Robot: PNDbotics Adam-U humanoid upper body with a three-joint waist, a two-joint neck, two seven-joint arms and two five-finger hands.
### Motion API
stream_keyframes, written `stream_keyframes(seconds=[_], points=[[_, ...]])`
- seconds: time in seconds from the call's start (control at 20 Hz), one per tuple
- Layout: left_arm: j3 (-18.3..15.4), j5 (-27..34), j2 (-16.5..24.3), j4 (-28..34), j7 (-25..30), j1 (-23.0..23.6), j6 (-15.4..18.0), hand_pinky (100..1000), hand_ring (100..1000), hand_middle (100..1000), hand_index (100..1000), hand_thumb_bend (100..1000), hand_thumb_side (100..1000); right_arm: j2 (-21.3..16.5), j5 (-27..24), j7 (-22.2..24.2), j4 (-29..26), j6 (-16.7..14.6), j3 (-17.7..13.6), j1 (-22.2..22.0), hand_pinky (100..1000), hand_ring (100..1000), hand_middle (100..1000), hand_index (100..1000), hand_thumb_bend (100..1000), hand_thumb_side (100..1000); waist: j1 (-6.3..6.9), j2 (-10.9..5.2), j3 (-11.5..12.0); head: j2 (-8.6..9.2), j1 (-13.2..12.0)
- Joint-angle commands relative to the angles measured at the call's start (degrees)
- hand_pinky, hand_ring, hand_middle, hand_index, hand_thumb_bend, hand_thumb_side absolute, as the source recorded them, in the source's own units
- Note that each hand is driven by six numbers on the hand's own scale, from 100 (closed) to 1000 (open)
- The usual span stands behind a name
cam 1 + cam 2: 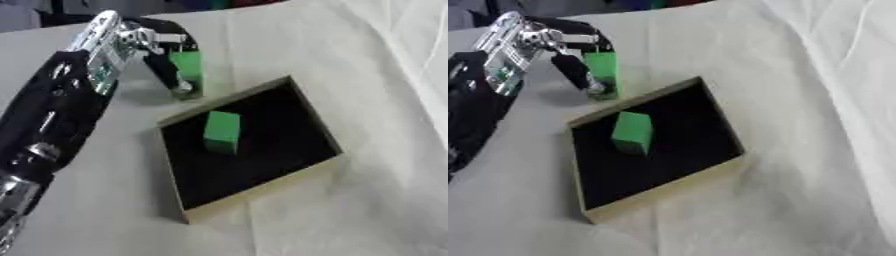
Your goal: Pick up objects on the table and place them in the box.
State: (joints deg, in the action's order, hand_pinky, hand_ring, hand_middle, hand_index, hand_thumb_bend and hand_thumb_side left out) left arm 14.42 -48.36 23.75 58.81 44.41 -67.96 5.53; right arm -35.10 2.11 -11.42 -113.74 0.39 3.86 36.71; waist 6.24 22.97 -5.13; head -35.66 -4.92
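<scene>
Wrinkled cloth [367, 200]; left robot hand [162, 50] pinches rectangular green block [187, 70].

The work is carried on a table covered with a pale cream cloth [367, 190], which is creased in long folds toward the right side and the far edge. A shallow rectangular box with tan cardboard walls and a black inside [262, 192] is laid flat on the cloth near the middle, set askew to the view. Just beyond the box's far left corner, an upright green rectangular block [188, 70] is seen standing on the cloth.
</scene>
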Motion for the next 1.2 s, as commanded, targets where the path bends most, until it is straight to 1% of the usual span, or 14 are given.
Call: stream_keyframes(seconds=[0.05,0.15,0.2,0.4,0.5,0.55,0.8,0.85,0.9,0.95,1.2], points=[[-0.51,0.77,1.61,1.37,0.04,-1.19,-0.83,708,593,546,745,179,348,-0.86,-0.34,-0.06,-0.85,0.25,-0.75,0.30,886,765,612,935,100,877,-0.34,-1.77,0.08,0.08,-0.12],[-0.46,0.79,1.85,1.94,0.31,-1.33,-1.12,704,589,543,743,109,326,-0.84,-0.37,-0.08,-0.85,0.25,-0.80,0.21,886,766,612,935,100,875,-0.33,-1.94,0.17,-0.03,-0.11],[-0.47,0.95,1.95,2.34,0.41,-1.44,-1.18,702,588,543,743,100,321,-0.84,-0.37,-0.11,-0.85,0.25,-0.83,0.17,886,766,612,935,100,875,-0.34,-2.04,0.23,-0.11,-0.08],[-0.24,2.03,2.58,5.12,0.72,-1.85,-1.29,679,572,530,731,100,264,-1.04,-0.32,-0.23,-0.85,0.15,-0.95,0.01,885,767,613,935,100,870,-0.38,-2.47,0.74,-0.88,0.18],[0.29,2.81,3.03,7.50,0.54,-1.87,-1.52,663,557,518,719,100,253,-1.24,-0.25,-0.35,-0.85,0.12,-1.04,-0.15,885,767,613,936,100,868,-0.43,-2.71,1.23,-1.39,0.37],[0.62,3.46,3.31,8.99,0.22,-1.81,-1.79,651,547,509,710,100,221,-1.34,-0.20,-0.40,-0.85,0.10,-1.08,-0.24,884,767,613,936,100,867,-0.47,-2.83,1.51,-1.62,0.44],[3.47,5.56,5.26,19.82,-2.35,-0.62,-4.46,640,534,505,708,100,226,-1.67,0.05,-0.46,-0.85,0.03,-1.16,-0.56,884,768,614,936,100,862,-0.76,-3.42,2.82,-2.58,0.55],[4.11,6.49,5.58,22.43,-2.73,-0.23,-5.10,641,535,506,709,100,253,-1.69,0.09,-0.51,-0.85,0.02,-1.20,-0.61,884,769,614,936,100,861,-0.84,-3.53,3.07,-2.75,0.70],[4.75,7.36,5.87,24.99,-2.96,0.14,-5.82,643,536,507,711,100,234,-1.71,0.11,-0.56,-0.85,0.02,-1.24,-0.65,884,769,614,936,100,861,-0.92,-3.62,3.30,-2.91,0.87],[5.32,8.26,6.02,27.30,-2.96,0.48,-6.56,643,534,507,713,100,242,-1.72,0.12,-0.59,-0.85,0.03,-1.25,-0.66,884,769,615,936,100,861,-0.99,-3.70,3.49,-3.05,1.03],[7.84,12.83,5.18,37.04,-2.73,2.01,-9.78,645,532,509,718,100,248,-1.59,0.19,-0.70,-0.85,0.01,-1.36,-0.74,883,770,616,936,100,856,-1.37,-4.18,4.40,-3.63,1.48]])
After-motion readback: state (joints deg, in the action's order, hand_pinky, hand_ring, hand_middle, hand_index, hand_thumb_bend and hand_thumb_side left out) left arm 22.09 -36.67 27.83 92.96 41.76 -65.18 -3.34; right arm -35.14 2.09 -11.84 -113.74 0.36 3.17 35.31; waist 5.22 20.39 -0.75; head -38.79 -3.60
